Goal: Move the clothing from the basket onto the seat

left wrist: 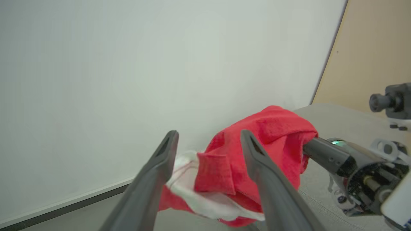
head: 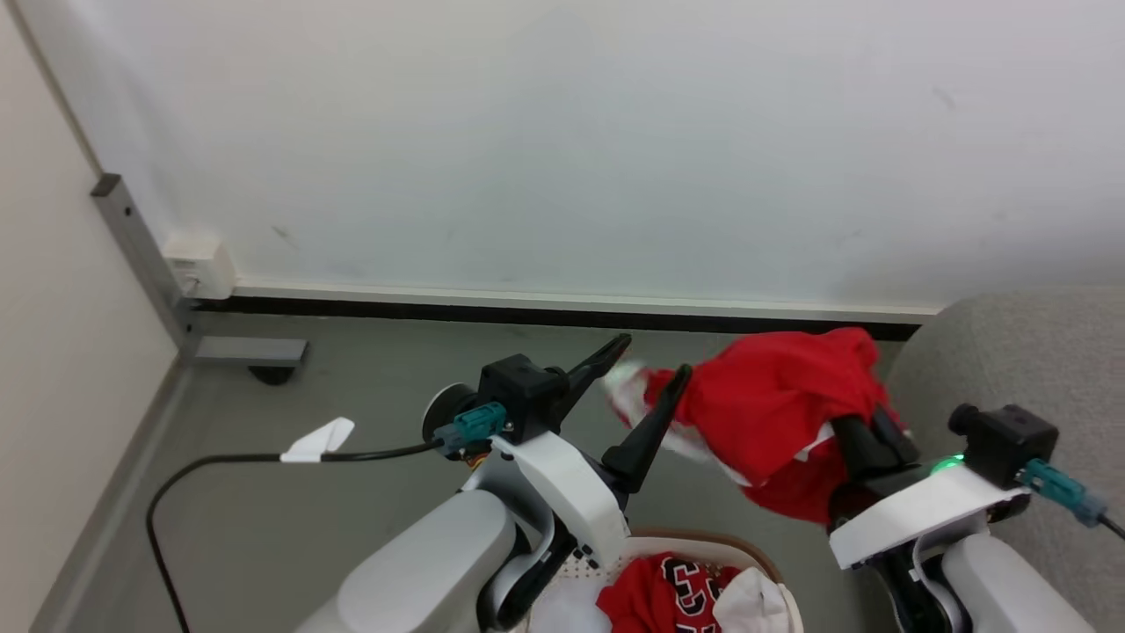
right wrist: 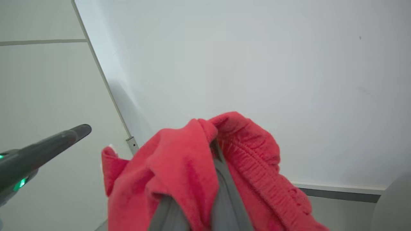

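A red garment (head: 782, 396) with white trim hangs in the air above the floor, beside the grey sofa (head: 1037, 352). My right gripper (right wrist: 216, 154) is shut on the red garment, which drapes over its fingers (head: 866, 444) and hides their tips. My left gripper (head: 655, 355) is open just left of the cloth, whose white-edged end (left wrist: 189, 183) lies between and beyond the spread fingers (left wrist: 154, 179). The cream basket (head: 703, 538) with a brown rim sits at the bottom edge. It holds a red jersey with black numerals (head: 668, 589) and a white garment (head: 756, 602).
A white wall and dark skirting (head: 527, 312) close the far side. A grey metal post (head: 141, 255) with a foot and a wall socket (head: 198, 264) stand at the left. A black cable with a white tag (head: 316, 440) crosses the grey floor.
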{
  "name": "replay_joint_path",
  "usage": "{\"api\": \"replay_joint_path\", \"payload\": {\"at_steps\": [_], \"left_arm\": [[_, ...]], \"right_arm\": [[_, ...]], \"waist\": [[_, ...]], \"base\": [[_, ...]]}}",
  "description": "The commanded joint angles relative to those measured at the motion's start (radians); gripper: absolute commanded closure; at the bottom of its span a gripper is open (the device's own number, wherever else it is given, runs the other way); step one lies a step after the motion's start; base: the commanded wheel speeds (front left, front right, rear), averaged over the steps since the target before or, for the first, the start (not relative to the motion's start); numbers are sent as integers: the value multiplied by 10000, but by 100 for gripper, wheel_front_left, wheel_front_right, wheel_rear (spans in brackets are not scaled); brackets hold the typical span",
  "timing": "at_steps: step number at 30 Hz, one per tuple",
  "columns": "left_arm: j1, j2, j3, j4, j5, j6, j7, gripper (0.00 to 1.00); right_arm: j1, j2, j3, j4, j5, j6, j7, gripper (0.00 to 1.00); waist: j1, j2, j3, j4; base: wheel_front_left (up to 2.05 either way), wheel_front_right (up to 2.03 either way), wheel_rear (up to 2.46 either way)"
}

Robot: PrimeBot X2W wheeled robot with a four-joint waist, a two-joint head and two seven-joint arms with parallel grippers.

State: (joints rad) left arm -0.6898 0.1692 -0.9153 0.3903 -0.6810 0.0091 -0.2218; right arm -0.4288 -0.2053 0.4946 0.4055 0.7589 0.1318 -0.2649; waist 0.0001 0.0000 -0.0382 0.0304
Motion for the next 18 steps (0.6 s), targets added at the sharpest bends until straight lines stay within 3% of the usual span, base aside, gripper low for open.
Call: {"api": "replay_joint_path", "payload": {"at_steps": [1, 9, 18], "left_arm": [[122, 44, -7, -56, 58, 16, -63, 0], [251, 246, -180, -463, 610, -6, -298, 0], [782, 286, -91, -524, 903, 33, -430, 0]], "right_arm": [[96, -136, -203, -114, -110, -21, 7, 100], [382, -648, -1338, -844, -736, -20, 7, 100], [1000, -933, -1698, -1654, 17, -20, 9, 100]], "waist": [[-1, 0, 148, -380], [-1, 0, 375, -1800], [-1, 0, 615, -3399]], "base": [[0, 0, 0], [0, 0, 0], [0, 0, 0]]}}
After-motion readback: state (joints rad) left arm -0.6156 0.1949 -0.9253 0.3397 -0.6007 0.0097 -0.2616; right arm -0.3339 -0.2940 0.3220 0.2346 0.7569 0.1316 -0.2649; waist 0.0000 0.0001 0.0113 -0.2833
